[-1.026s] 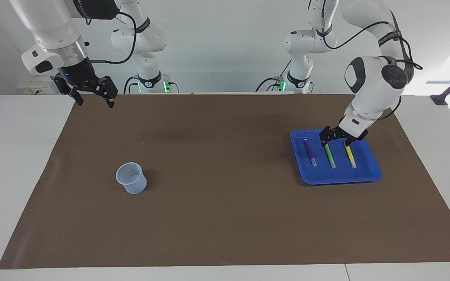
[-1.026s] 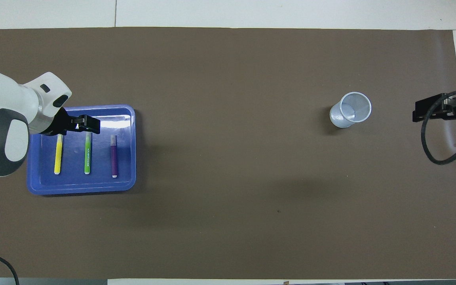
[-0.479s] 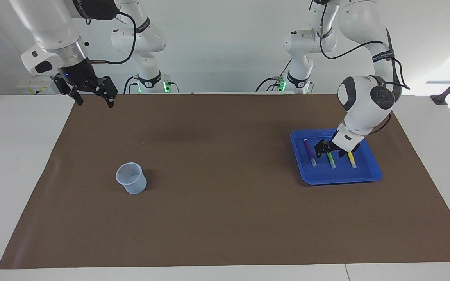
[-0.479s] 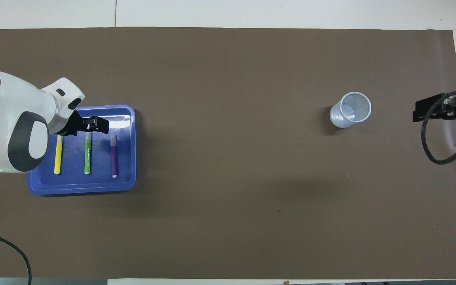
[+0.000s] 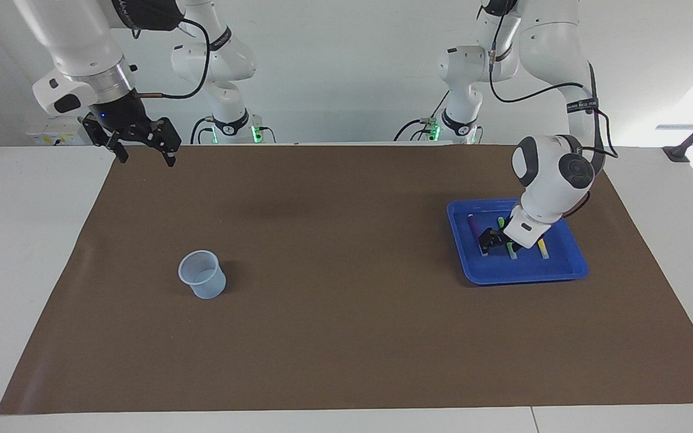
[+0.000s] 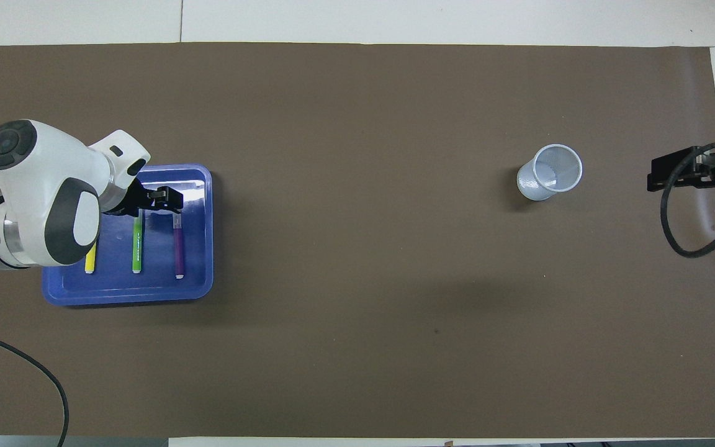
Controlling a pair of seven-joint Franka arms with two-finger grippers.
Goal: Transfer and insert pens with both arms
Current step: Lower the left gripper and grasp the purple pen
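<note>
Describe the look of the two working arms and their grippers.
Both arms are glossy white with dark grey joint caps, silver wrist rings and black cables. The left gripper and right gripper are black two-finger units.

Light: bright, even.
Glare: tray (image 6: 196, 186) floor just beside left gripper (image 6: 168, 200).
Shadows: soft, faint.
Focus: sharp.

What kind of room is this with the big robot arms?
Probably a robot lab. Two big white arms work at a table with a brown mat. The left gripper is low over pens in a blue tray, and a mesh cup stands ready.
</note>
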